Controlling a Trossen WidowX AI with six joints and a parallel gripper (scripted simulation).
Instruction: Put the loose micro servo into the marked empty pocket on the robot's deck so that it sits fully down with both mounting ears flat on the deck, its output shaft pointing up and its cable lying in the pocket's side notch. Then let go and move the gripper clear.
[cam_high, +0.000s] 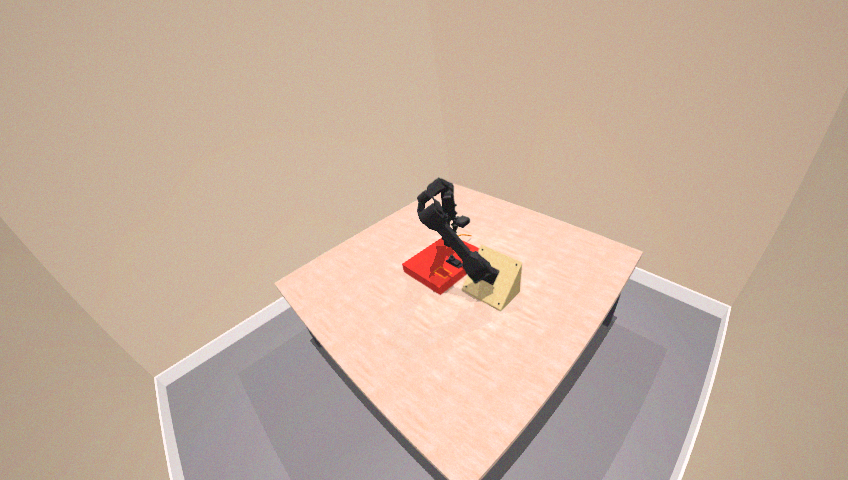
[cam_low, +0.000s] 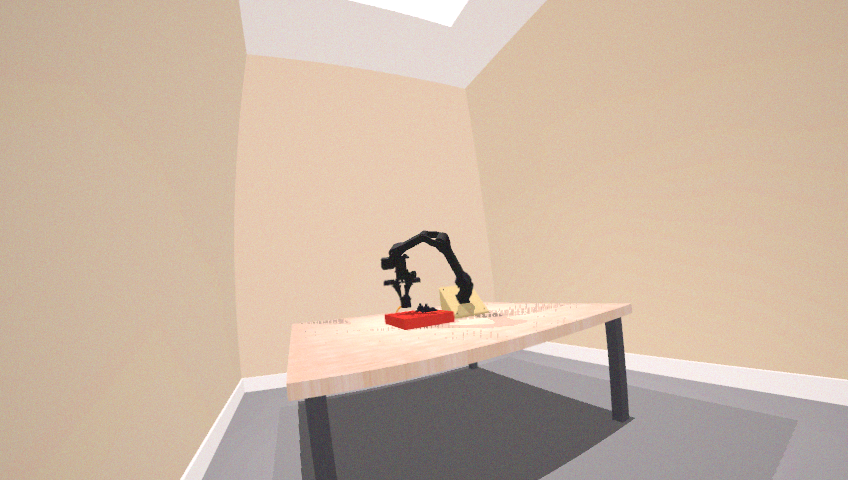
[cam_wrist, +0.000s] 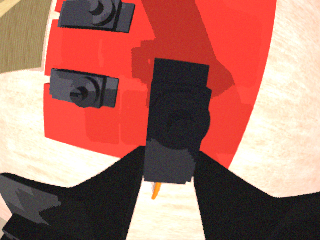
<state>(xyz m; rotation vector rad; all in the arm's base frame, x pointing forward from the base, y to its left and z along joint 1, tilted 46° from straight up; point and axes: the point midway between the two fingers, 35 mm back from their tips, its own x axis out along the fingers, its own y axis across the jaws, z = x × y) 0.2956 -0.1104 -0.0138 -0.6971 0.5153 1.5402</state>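
My gripper (cam_wrist: 170, 155) (cam_low: 405, 302) is shut on the loose micro servo (cam_wrist: 176, 103), a dark block seen from above between my two black fingers. It is low over the near edge of the red deck (cam_wrist: 234, 27) (cam_high: 416, 268) (cam_low: 416, 321). An orange cable end (cam_wrist: 156, 191) sticks out below the servo. The marked pocket, with an orange outline (cam_high: 441, 274), is at the deck's far end, apart from the servo. Two mounted servos (cam_wrist: 96, 14) (cam_wrist: 84, 88) sit in the deck to the left.
The arm's tan wedge base (cam_high: 504, 286) (cam_low: 449, 298) (cam_wrist: 20, 34) stands right beside the deck. Both rest on a wooden table (cam_high: 416, 368) (cam_low: 357, 350).
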